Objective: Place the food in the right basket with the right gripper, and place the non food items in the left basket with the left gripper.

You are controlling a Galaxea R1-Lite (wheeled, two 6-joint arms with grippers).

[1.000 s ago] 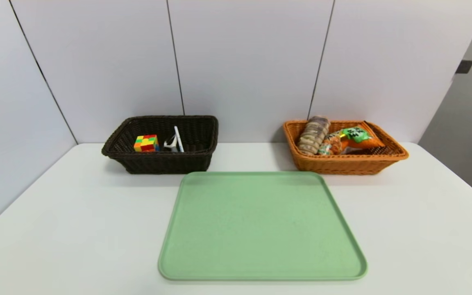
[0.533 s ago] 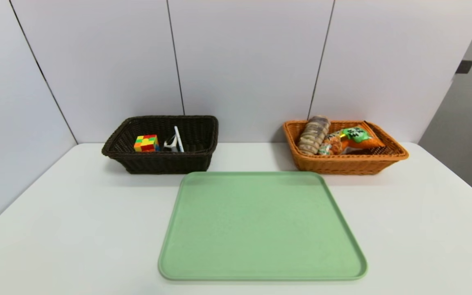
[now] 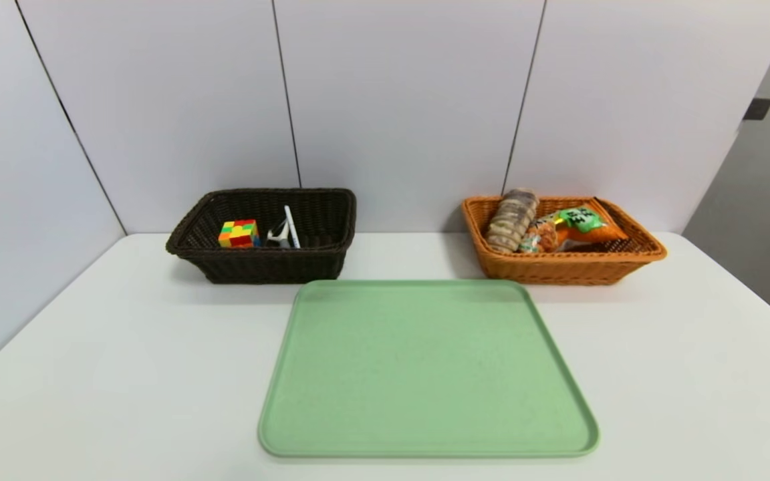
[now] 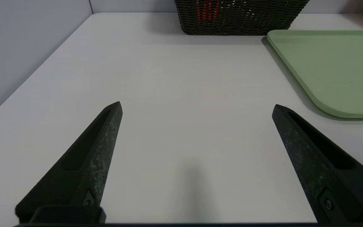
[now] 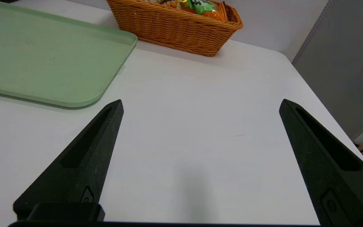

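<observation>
table point(image 3: 91, 374): a white top is seen, bearing everything else; nothing loose is seen on its bare parts.
green tray point(image 3: 425, 374): it is set in the middle, nearer than both baskets, and nothing lies on it, so no item appears left to sort.
right basket point(image 3: 562, 270): the orange-tan wicker one is found behind the tray's right corner; the food is held inside it.
left basket point(image 3: 258, 267): the dark brown wicker one is found behind the tray's left corner; the non-food items are held inside it.
left gripper point(image 4: 197, 105): it is held low over bare table beside the tray, its jaws spread wide with nothing between them.
right gripper point(image 5: 200, 104): it is held likewise on the tray's other side, jaws wide and nothing gripped.
bread loaf point(image 3: 512, 219): leaned on the right basket's left wall.
snack bag point(image 3: 579, 227): laid just beside the loaf.
puzzle cube point(image 3: 238, 234): set at the left basket's floor.
white peeler point(image 3: 278, 235): placed between cube and pen.
white pen point(image 3: 291, 226): propped tilted beside the peeler.
step in hand: the sorting is judged done; both arms are best kept clear and parked, and the baskets left undisturbed.
</observation>
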